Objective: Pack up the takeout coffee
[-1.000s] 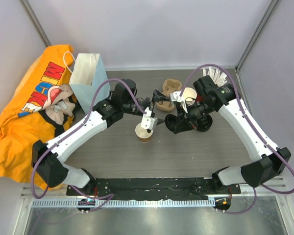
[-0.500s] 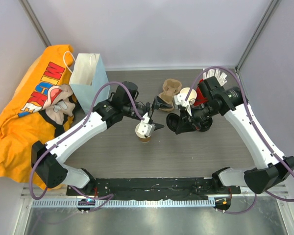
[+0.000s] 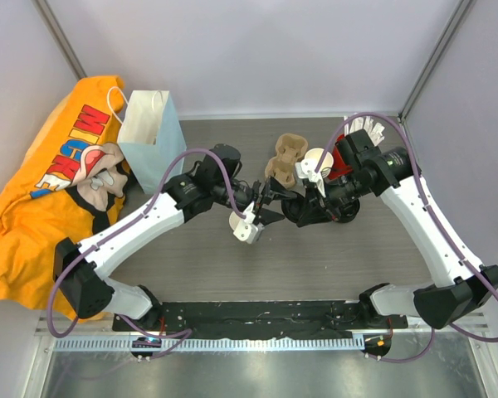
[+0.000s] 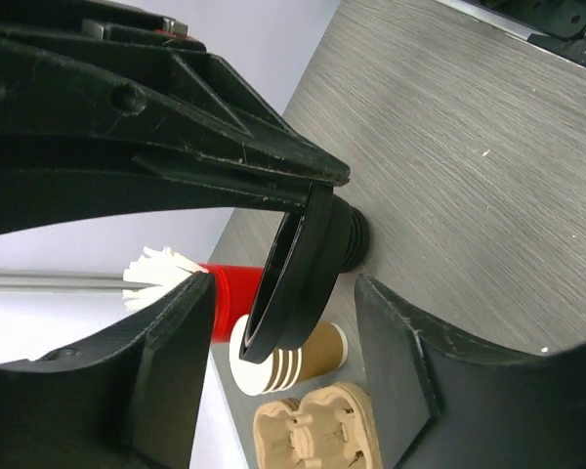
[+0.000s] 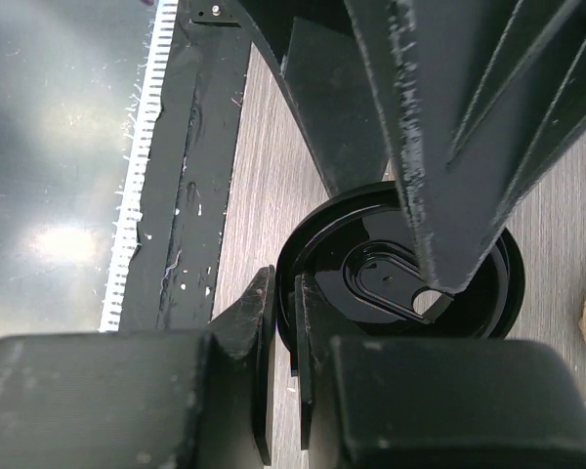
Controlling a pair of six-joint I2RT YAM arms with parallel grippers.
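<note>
Coffee cup hidden — left pincer (image 4: pixel 285 281), less spread, astride lid (image 4: pixel 273 327) pinched by right pincer (image 5: pixel 285 293)

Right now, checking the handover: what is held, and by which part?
The right gripper pinches a black lid by its rim; the left gripper stands open around it.

the right gripper (image 4: pixel 320 186) reaches in from the upper left, its tip meeting the top rim of a black lid (image 4: pixel 298 278) that stands on edge. the lid sits between the spread fingers (image 4: pixel 171 371) of the left gripper (image 4: pixel 283 283), touching neither. beyond it, along the desk (image 4: pixel 449 147) edge by the wall, are a stack of brown cups (image 4: pixel 298 357), a pulp cup carrier (image 4: pixel 317 435) and a red container (image 4: pixel 230 298).
</note>
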